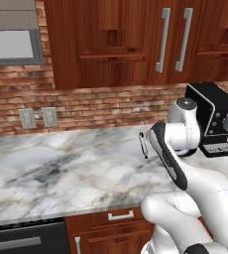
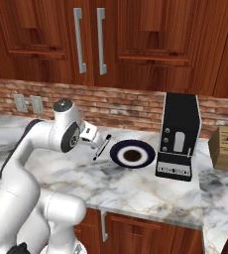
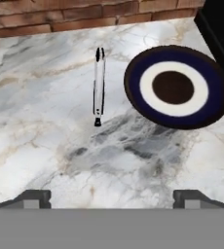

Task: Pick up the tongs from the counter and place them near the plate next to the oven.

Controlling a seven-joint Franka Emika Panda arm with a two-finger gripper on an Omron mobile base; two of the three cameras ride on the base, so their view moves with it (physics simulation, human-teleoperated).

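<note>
1. Tongs (image 3: 99,86): slim silvery-white utensil with black ends, lying flat on the marble table (image 3: 46,141), just left of the plate (image 3: 177,87) and apart from it.
2. Plate: dark blue rim, white ring, dark centre; a black coffee machine (image 2: 179,136) stands just to its right.
3. End effector (image 3: 111,197): jaws wide open, empty, hovering above the table on the near side of the tongs.
</note>
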